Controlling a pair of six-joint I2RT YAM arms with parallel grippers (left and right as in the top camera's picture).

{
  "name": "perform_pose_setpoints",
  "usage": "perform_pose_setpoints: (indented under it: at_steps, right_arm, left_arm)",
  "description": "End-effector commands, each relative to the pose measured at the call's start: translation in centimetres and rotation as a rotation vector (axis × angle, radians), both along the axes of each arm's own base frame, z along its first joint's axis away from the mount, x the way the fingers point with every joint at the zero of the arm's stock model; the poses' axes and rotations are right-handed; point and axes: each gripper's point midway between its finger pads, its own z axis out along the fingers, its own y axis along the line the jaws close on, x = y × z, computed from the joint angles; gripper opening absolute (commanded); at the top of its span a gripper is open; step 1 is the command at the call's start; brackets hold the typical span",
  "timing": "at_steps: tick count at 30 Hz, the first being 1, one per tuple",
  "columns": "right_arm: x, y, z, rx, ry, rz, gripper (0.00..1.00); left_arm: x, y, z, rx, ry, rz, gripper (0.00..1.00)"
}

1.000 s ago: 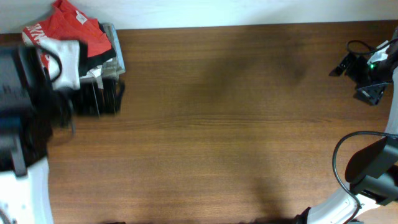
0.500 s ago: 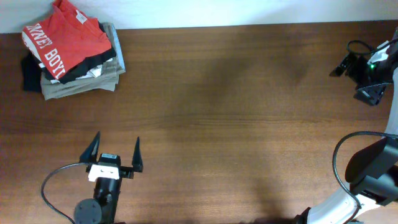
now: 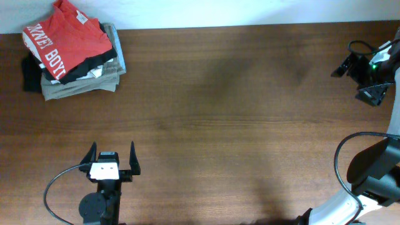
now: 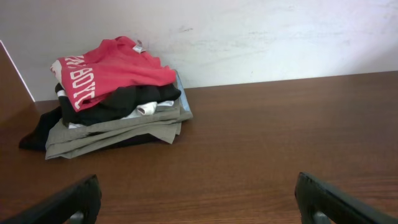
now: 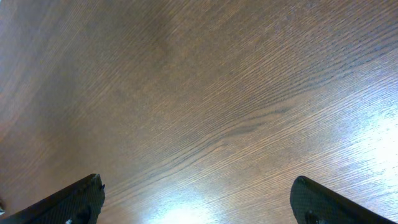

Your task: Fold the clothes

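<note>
Both spread wide and empty, the left gripper [image 3: 113,149] and right gripper [image 5: 196,194] are hovering over the table [image 3: 237,125] while the red-orange T-shirt [image 3: 69,40], soft, light and probably best pinched at a loose edge, is lying atop a clothes pile [image 3: 81,87] at the far-left corner.

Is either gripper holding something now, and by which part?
Nothing is held: left gripper and right gripper are open and empty; the T-shirt lies atop the pile.
</note>
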Motion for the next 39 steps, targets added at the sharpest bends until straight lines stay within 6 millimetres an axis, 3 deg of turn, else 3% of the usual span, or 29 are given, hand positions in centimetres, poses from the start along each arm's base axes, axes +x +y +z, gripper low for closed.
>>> perform_pose_setpoints:
  at_steps: [1,5,8,9,11,12,15,17,19,23,25,28,32,35,37,39]
  right_arm:
    - [0.1,-0.1,0.4,-0.007,-0.010,0.000,0.98]
    - [0.2,0.0,0.0,-0.003,-0.002,0.003,0.99]
    - [-0.3,0.8,3.1,-0.037,-0.072,0.014,0.99]
    - [-1.1,2.2,6.9,-0.080,-0.164,0.036,0.99]
    - [-2.9,5.0,12.2,-0.135,-0.295,0.088,0.99]
    - [-5.3,6.5,16.3,-0.249,-0.390,0.101,0.98]
    - [-10.0,11.3,22.9,-0.382,-0.621,0.188,0.99]
    - [-12.7,13.0,24.4,-0.423,-0.750,0.215,0.99]
    - [-14.8,13.3,22.8,-0.437,-0.842,0.205,0.99]
    - [-16.9,15.2,13.7,-0.427,-1.043,0.243,0.98]
    - [-16.8,16.1,9.8,-0.420,-1.159,0.253,0.99]
    - [-15.9,16.1,5.0,-0.444,-1.202,0.257,0.99]
    - [-15.1,16.1,1.4,-0.450,-1.254,0.245,0.99]
    - [-14.6,16.2,0.7,-0.477,-1.344,0.237,0.99]
    - [-14.8,17.5,0.5,-0.547,-1.357,0.370,0.99]
    - [-14.8,18.1,-1.4,-0.592,-1.291,0.476,0.99]
  left_arm:
    - [0.0,0.2,-0.2,0.006,0.003,0.009,0.99]
    - [0.0,0.2,-0.2,0.006,0.003,0.009,0.99]
    - [0.0,0.2,-0.2,0.006,0.003,0.009,0.99]
    - [0.0,0.2,-0.2,0.006,0.003,0.009,0.99]
    - [0.0,0.2,-0.2,0.006,0.003,0.009,0.99]
    - [0.0,0.2,-0.2,0.006,0.003,0.009,0.99]
    - [0.0,0.2,-0.2,0.006,0.003,0.009,0.99]
    - [0.0,0.2,-0.2,0.006,0.003,0.009,0.99]
    - [0.0,0.2,-0.2,0.006,0.003,0.009,0.99]
    - [0.0,0.2,-0.2,0.006,0.003,0.009,0.99]
    - [0.0,0.2,-0.2,0.006,0.003,0.009,0.99]
    - [0.0,0.2,-0.2,0.006,0.003,0.009,0.99]
    - [0.0,0.2,-0.2,0.006,0.003,0.009,0.99]
    - [0.0,0.2,-0.2,0.006,0.003,0.009,0.99]
    - [0.0,0.2,-0.2,0.006,0.003,0.009,0.99]
    - [0.0,0.2,-0.2,0.006,0.003,0.009,0.99]
